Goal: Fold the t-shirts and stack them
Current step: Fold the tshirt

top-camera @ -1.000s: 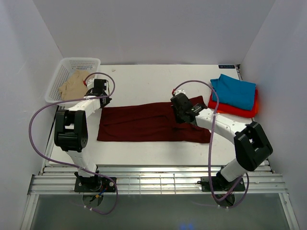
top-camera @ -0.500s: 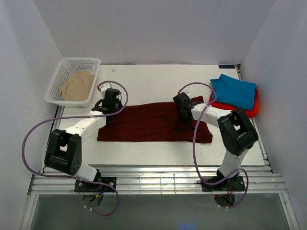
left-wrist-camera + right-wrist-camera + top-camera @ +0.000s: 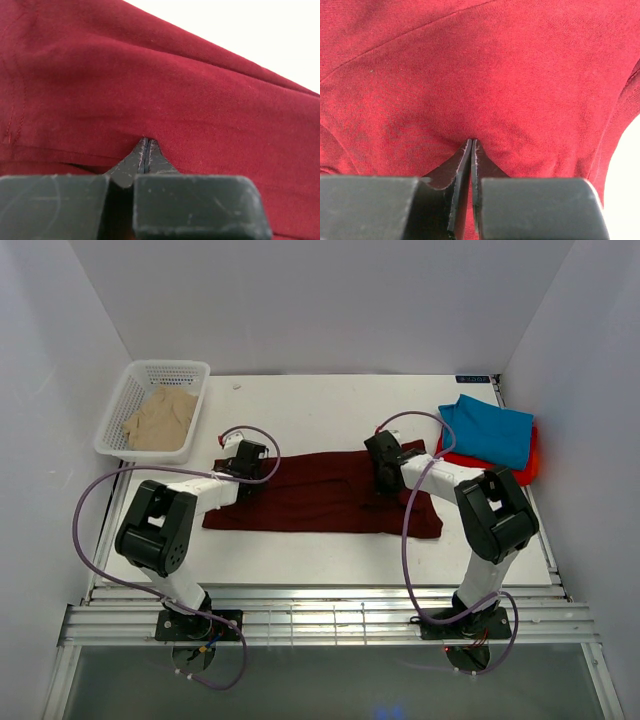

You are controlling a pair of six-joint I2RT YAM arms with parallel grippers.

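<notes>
The dark maroon cloth t-shirt (image 3: pixel 310 495) lay flat as a long strip across the middle of the white table (image 3: pixel 320 405), running left to right. The left gripper (image 3: pixel 146 144) sat on the strip near its left end, its jaws clenched together with the tips nipping a small pucker of the maroon cloth. The right gripper (image 3: pixel 471 144) sat in the middle of the strip's width toward the right end, likewise clenched, with creases in the fabric drawn in to its tips. At the far right of the table, the teal-blue folded t-shirt (image 3: pixel 490 430) rested on top of the bright red-orange t-shirt (image 3: pixel 527 470). At the far left, the crumpled beige t-shirt (image 3: pixel 160 418) lay inside the white plastic mesh basket (image 3: pixel 168 364).
</notes>
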